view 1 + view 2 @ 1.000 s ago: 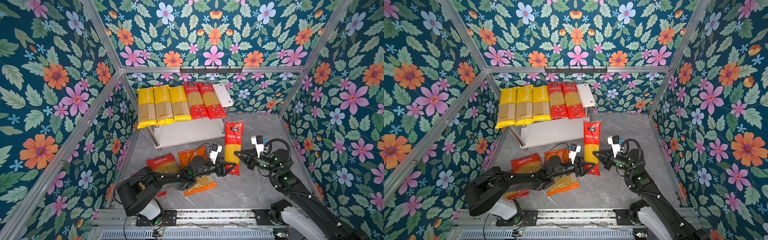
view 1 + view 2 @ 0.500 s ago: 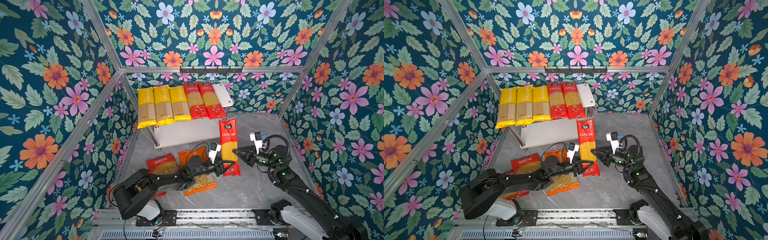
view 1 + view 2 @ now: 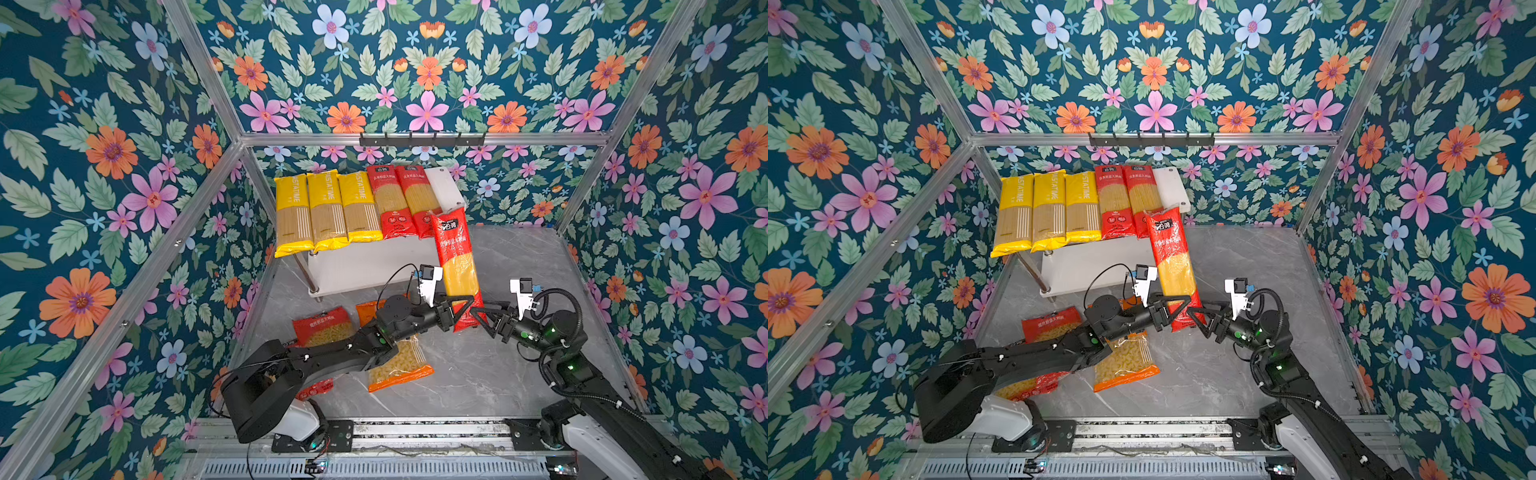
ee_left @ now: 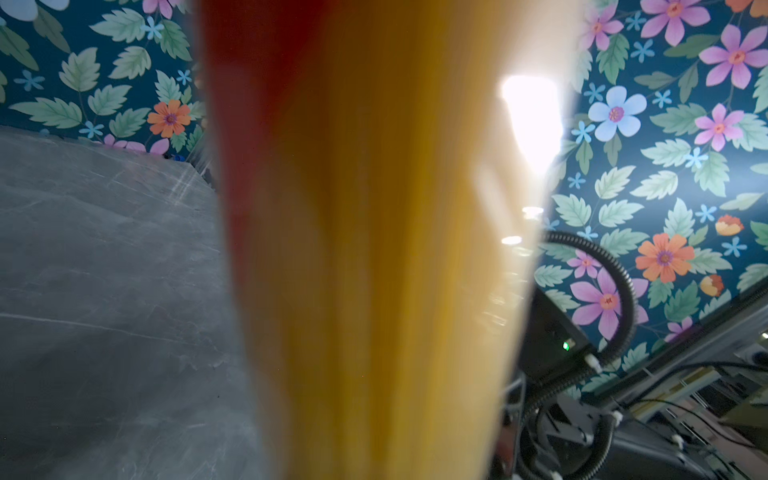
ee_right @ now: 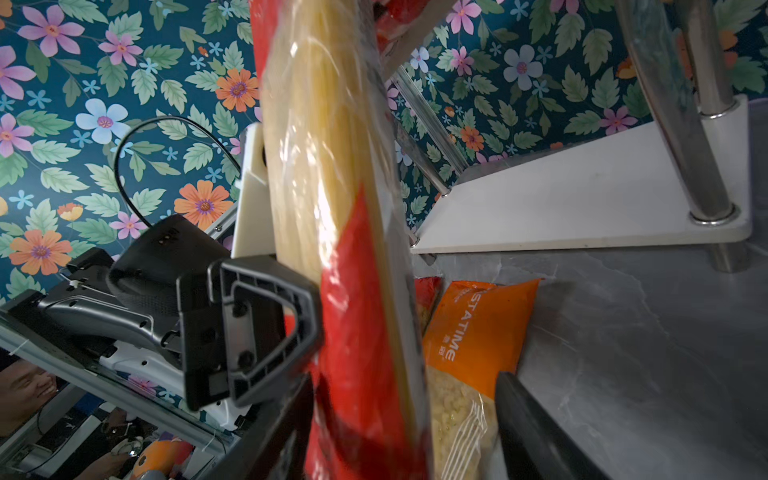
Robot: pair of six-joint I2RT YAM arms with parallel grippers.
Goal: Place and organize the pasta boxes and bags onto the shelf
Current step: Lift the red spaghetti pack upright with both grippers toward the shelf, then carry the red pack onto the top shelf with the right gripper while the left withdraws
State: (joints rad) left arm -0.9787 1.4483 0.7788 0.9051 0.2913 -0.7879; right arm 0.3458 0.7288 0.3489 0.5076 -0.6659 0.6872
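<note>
In front of the shelf (image 3: 446,187) (image 3: 1169,185), in both top views: clamped tight with the left gripper (image 3: 467,311) (image 3: 1179,311) on the low end of a red pack (image 3: 457,266) (image 3: 1173,266), nearly upright, top by the shelf's upper corner. Just beside, the right gripper (image 3: 486,322) (image 3: 1198,322), jaws spread, gripping nothing.

From the left wrist: the pack (image 4: 374,249), blurred, close.

From the right wrist: pressed against the pack (image 5: 332,166), a left finger (image 5: 303,311); behind, the lower board (image 5: 582,199) and an orange bag (image 5: 478,328) flat on the floor (image 5: 665,353).

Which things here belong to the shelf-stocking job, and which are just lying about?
Job: shelf, three yellow spaghetti packs, two shelved red spaghetti packs, held red spaghetti pack, orange pasta bag, short red bags.
Just there: black hook rail, floral walls.
</note>
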